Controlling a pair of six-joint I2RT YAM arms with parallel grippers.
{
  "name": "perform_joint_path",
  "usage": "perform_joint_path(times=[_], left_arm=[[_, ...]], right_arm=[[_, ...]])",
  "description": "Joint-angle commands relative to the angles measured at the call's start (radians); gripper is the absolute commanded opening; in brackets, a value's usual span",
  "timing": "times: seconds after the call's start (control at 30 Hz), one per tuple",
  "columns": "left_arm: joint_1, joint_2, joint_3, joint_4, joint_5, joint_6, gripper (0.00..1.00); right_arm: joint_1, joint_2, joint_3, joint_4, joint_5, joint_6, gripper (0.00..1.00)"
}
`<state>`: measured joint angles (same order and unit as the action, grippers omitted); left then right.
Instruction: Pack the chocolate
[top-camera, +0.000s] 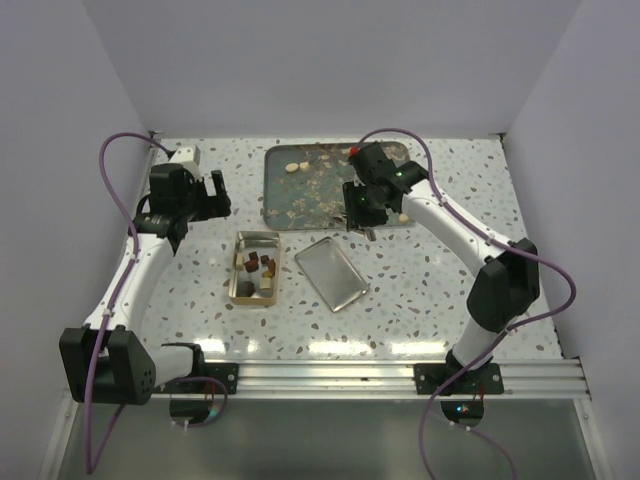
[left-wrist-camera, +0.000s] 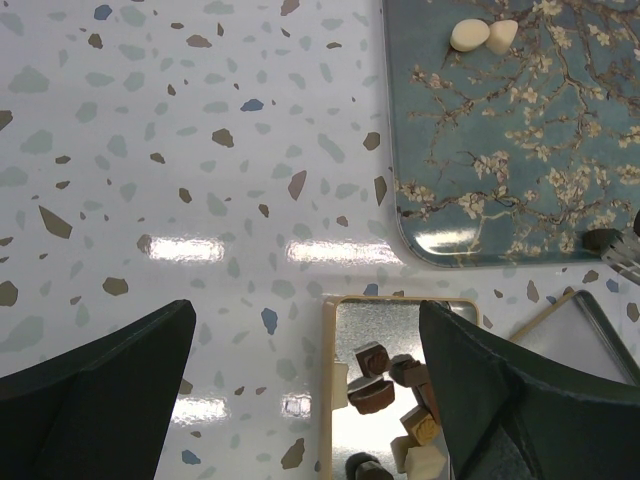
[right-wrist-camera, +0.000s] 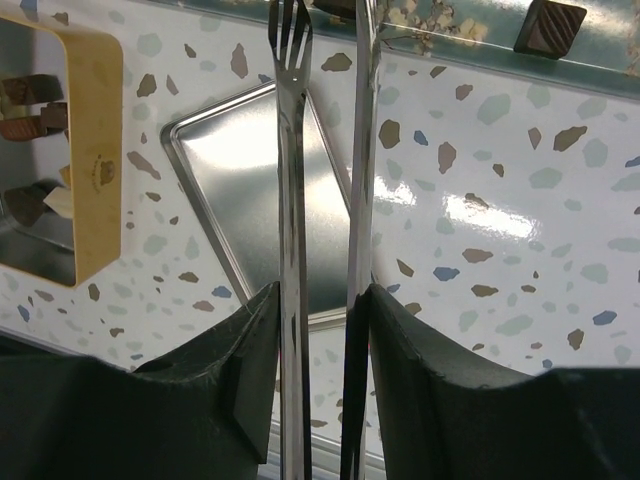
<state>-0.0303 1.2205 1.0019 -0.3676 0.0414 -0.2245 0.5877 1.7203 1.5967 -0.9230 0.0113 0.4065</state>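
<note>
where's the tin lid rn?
Top view, mid-table: the lid lies flat on the tabletop, just right of the gold tin and in front of the teal tray, touching neither.

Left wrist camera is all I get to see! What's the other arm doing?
Observer: The right gripper is clamped on metal tongs.
Operator: Ooh! Where do they point?
Observer: Their tips reach the near edge of the teal tray.
Operator: Is there any chocolate by them?
Observer: Yes. In the right wrist view, one dark square chocolate sits on the tray, just right of the tips.
</note>
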Motion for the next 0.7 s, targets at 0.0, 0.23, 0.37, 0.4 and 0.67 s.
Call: perform_joint_path(times=[0.0, 0.23, 0.37, 0.4, 0.67], left_arm=[[0.010, -0.027, -0.002, 0.027, 0.009, -0.003, 1.00], [0.009, -0.027, -0.002, 0.027, 0.009, -0.003, 1.00], [0.009, -0.027, -0.002, 0.025, 0.008, -0.001, 1.00], [0.009, -0.026, -0.002, 0.027, 0.008, -0.003, 1.00], [0.009, -0.023, 0.000, 0.027, 0.009, -0.001, 1.00]], right_arm=[[-0.006, 0.018, -0.006, 0.039, 0.013, -0.005, 0.42], [-0.009, 0.039, -0.015, 0.053, -0.004, 0.002, 0.45], [-0.008, 0.051, -0.012, 0.052, 0.001, 0.000, 0.45], [-0.009, 0.055, -0.011, 0.052, 0.003, -0.001, 0.44], [-0.014, 0.078, 0.006, 0.033, -0.008, 0.012, 0.43]])
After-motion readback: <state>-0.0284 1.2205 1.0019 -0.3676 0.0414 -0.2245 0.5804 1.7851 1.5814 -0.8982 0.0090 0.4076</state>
